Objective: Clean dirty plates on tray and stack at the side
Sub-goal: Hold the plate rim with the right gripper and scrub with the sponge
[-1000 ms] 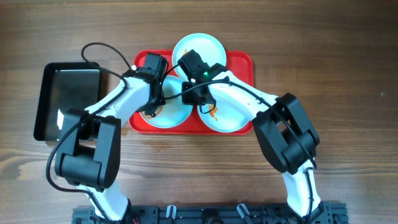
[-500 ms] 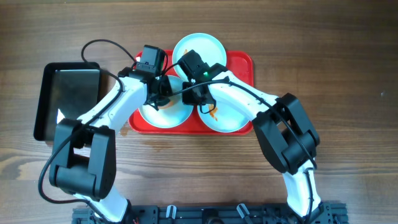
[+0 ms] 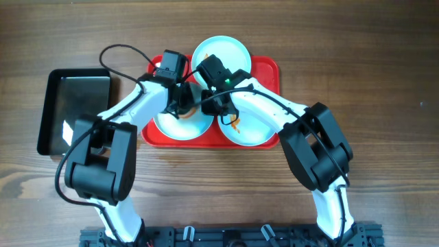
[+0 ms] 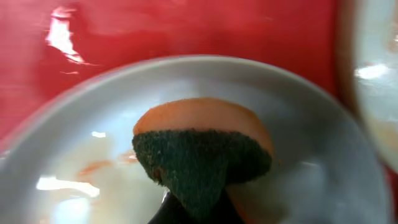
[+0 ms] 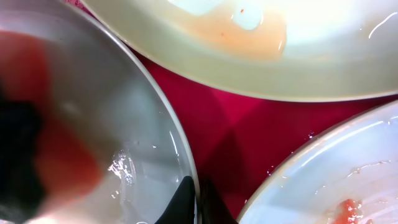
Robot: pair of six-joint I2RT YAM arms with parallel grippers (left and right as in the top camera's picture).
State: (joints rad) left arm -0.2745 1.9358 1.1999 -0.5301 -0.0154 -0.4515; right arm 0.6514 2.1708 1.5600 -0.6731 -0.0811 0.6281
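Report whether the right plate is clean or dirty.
Dirty: the right plate carries an orange smear near its left edge.

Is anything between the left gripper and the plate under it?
Only the sponge that the left gripper holds against or just above the plate. Nothing else visible intervenes. The right gripper pinches that plate's rim, off to one side.

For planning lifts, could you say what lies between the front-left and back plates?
Only a bare strip of red tray separates the front-left plate and the back plate; the right wrist view shows it.
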